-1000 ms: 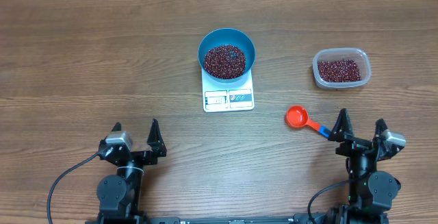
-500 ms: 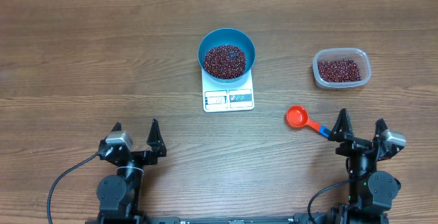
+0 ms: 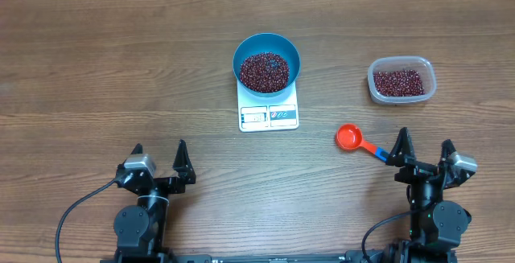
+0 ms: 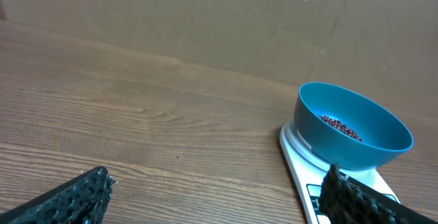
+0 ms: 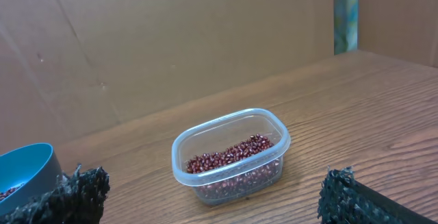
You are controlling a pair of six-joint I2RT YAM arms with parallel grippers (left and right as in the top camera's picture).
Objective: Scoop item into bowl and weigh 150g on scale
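Note:
The blue bowl stands on the white scale at the table's middle back, with a heap of dark red-brown beans inside. From the left wrist view the bowl sits on the scale ahead to the right. More beans fill a clear tub, which the right wrist view shows as the tub straight ahead. My left gripper is open at the front left, far from the bowl. My right gripper is open at the front right, holding nothing.
A red scoop with a red and blue handle lies on the table between the scale and my right gripper, its handle end close to the gripper's left finger. A brown cardboard wall stands behind the table.

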